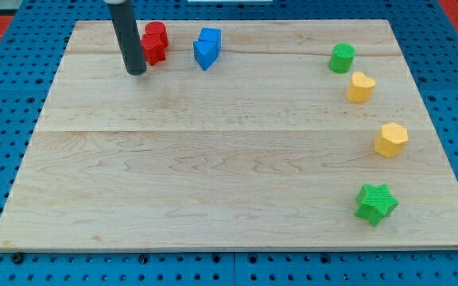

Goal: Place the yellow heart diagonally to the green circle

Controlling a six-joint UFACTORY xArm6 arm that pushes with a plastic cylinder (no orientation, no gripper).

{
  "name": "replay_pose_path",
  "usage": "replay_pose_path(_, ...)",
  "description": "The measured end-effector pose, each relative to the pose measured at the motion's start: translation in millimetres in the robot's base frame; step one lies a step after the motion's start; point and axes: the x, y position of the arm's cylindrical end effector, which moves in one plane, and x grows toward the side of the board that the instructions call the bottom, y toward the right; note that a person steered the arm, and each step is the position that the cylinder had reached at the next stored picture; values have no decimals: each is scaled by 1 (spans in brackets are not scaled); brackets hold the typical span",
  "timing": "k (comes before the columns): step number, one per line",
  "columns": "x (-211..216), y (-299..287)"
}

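Observation:
The yellow heart (pixel 361 86) lies near the view's right edge of the wooden board (pixel 213 183), just below and to the right of the green circle (pixel 342 58), almost touching it. My tip (pixel 137 71) is far off at the view's upper left, right beside the left edge of the red blocks (pixel 155 43). The rod runs up out of the top of the view.
A blue block (pixel 207 48) sits at the top, right of the red blocks. A yellow hexagon (pixel 391 140) and a green star (pixel 376 203) lie along the view's right side. Blue pegboard surrounds the board.

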Motion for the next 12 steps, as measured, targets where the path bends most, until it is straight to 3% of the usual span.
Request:
replay_pose_path(1, 49, 87)
replay_pose_path(3, 51, 264)
replay_pose_path(4, 54, 302)
replay_pose_path(6, 16, 375)
replay_pose_path(8, 22, 402)
replay_pose_path(10, -27, 388)
replay_pose_path(12, 15, 226)
